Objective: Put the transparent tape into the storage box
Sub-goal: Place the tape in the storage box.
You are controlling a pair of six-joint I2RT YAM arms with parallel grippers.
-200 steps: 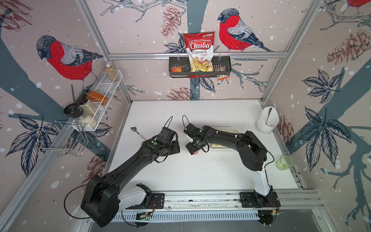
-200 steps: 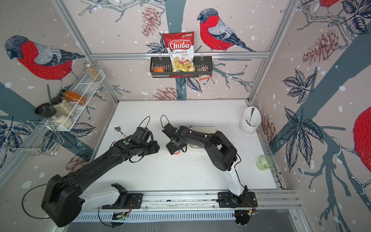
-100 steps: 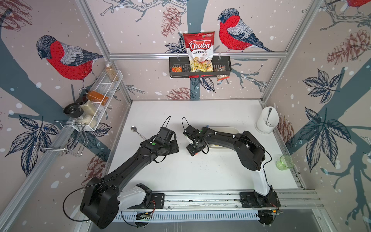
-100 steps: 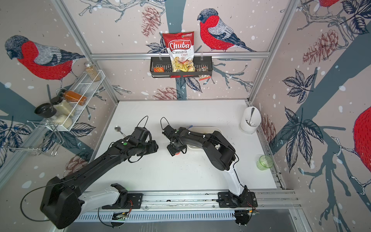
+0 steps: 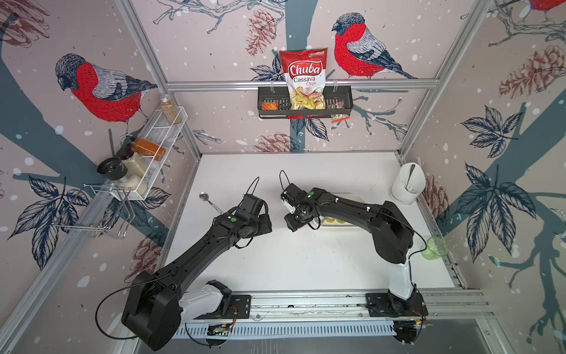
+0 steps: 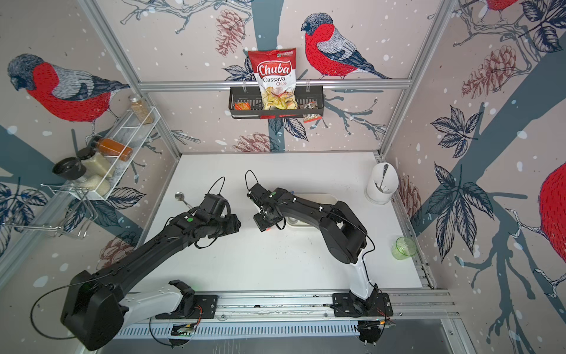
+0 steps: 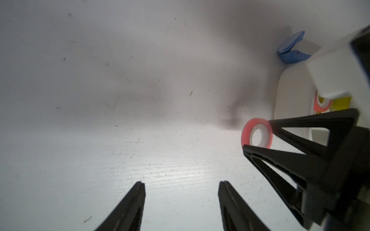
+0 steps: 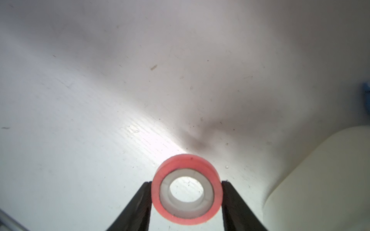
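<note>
Both arms reach inward: left gripper (image 7: 181, 183) hangs fingers apart (pointing downward), right gripper (image 8: 186, 182) pinches the tape roll (image 8: 185, 165) from both sides.

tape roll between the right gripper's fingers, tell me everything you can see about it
The tape roll is a small ring: a translucent pink-red winding around a white core, with the table showing through its open centre. It looks smooth and neatly wound, with no loose end visible. It is held flat, hole facing up, just outside a corner of the storage box. The right gripper has one black finger against each side of its outer wall. It is lifted off the surface.
</note>
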